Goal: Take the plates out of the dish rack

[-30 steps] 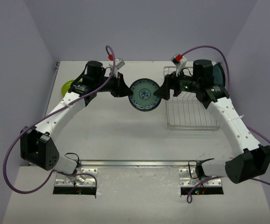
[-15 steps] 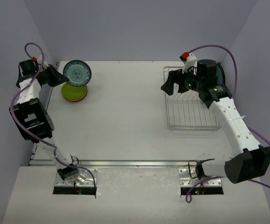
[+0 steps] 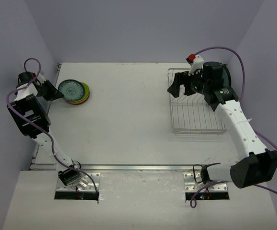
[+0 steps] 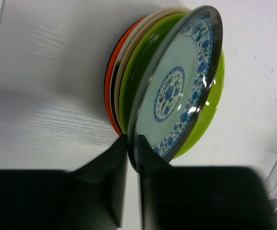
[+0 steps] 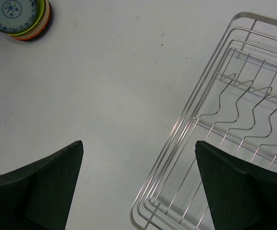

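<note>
My left gripper (image 3: 56,94) is shut on the rim of a round plate with a blue flower pattern (image 3: 70,89). The plate rests tilted on a stack of small plates (image 3: 84,93) at the far left of the table. In the left wrist view my gripper (image 4: 133,146) pinches the patterned plate (image 4: 176,93) over the green plate (image 4: 209,112) and the red one (image 4: 110,91). My right gripper (image 3: 175,88) is open and empty above the left rim of the silver wire dish rack (image 3: 195,117). In the right wrist view my gripper (image 5: 139,143) hangs over the rack's corner (image 5: 224,120).
A dark teal plate edge (image 3: 228,72) shows behind my right arm at the rack's far right. The plate stack also shows small in the right wrist view (image 5: 21,17). The table's left edge and wall are close to my left arm.
My left arm carried the patterned plate from the table's middle to the far left and lowered it onto the stack. My right gripper let go of it and drew back over the rack.
</note>
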### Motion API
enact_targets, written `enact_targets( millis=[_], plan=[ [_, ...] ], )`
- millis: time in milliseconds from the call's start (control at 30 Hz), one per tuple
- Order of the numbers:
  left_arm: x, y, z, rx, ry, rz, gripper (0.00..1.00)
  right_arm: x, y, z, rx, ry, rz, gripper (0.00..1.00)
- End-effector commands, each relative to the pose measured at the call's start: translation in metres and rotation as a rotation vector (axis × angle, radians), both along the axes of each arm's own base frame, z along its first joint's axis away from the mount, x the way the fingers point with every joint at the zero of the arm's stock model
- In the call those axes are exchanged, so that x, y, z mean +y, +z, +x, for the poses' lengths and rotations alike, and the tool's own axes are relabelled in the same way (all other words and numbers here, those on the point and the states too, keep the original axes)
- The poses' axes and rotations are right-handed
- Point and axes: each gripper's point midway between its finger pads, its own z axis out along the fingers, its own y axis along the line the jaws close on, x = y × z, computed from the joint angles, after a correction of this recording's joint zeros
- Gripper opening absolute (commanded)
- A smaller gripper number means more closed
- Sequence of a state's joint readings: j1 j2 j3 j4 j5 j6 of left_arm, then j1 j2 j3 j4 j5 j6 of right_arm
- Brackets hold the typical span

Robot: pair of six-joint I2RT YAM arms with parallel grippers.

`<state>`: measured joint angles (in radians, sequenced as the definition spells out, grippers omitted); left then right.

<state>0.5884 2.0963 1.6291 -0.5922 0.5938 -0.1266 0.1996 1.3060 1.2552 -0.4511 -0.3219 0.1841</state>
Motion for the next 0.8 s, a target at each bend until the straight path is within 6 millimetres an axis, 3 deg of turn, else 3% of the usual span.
enact_targets(
  millis=[0, 33, 100, 200, 300, 367, 400, 467, 500, 533, 567, 600, 667, 733, 767],
  plan=[
    [0.003, 0.014, 0.009, -0.041, -0.049, 0.032, 0.32, -0.004, 0.018, 0.005, -0.063, -0.016, -0.002, 0.99],
    [0.003, 0.016, 0.008, -0.039, -0.054, 0.039, 0.45, -0.005, 0.018, 0.005, -0.065, -0.02, -0.004, 0.99],
    [0.004, 0.021, 0.007, -0.042, -0.059, 0.071, 0.62, -0.007, 0.018, 0.006, -0.067, -0.03, -0.011, 0.99],
    [0.008, 0.044, 0.008, -0.07, -0.069, 0.233, 1.0, -0.015, 0.019, 0.011, -0.081, -0.069, -0.037, 0.99],
    [0.018, 0.072, 0.005, -0.084, -0.037, 0.502, 1.0, -0.027, 0.02, 0.019, -0.103, -0.133, -0.076, 0.99],
    [-0.001, 0.103, 0.003, -0.142, -0.044, 0.646, 1.0, -0.04, 0.019, 0.024, -0.123, -0.195, -0.113, 0.99],
    [-0.001, 0.114, 0.009, -0.185, -0.041, 0.688, 1.0, -0.048, 0.019, 0.027, -0.13, -0.232, -0.139, 0.99],
    [-0.032, 0.165, 0.002, -0.319, -0.01, 0.876, 1.0, -0.08, 0.018, 0.038, -0.153, -0.345, -0.209, 0.99],
    [-0.044, 0.168, 0.004, -0.33, -0.029, 0.893, 1.0, -0.088, 0.02, 0.04, -0.16, -0.377, -0.22, 0.98],
    [-0.066, 0.189, -0.007, -0.41, -0.039, 0.92, 1.0, -0.121, 0.015, 0.049, -0.136, -0.462, -0.236, 0.93],
    [-0.086, 0.199, -0.006, -0.457, -0.066, 0.927, 1.0, -0.133, 0.015, 0.053, -0.133, -0.491, -0.24, 0.9],
    [-0.093, 0.203, -0.008, -0.476, -0.071, 0.93, 1.0, -0.142, 0.013, 0.055, -0.123, -0.512, -0.244, 0.89],
    [-0.124, 0.212, -0.012, -0.516, -0.1, 0.946, 1.0, -0.183, 0.01, 0.06, -0.113, -0.579, -0.294, 0.81],
    [-0.153, 0.214, -0.014, -0.528, -0.139, 0.967, 1.0, -0.202, -0.001, 0.065, -0.089, -0.593, -0.335, 0.69],
    [-0.154, 0.214, -0.016, -0.525, -0.133, 0.978, 1.0, -0.209, -0.003, 0.066, -0.08, -0.606, -0.341, 0.65]
  ],
)
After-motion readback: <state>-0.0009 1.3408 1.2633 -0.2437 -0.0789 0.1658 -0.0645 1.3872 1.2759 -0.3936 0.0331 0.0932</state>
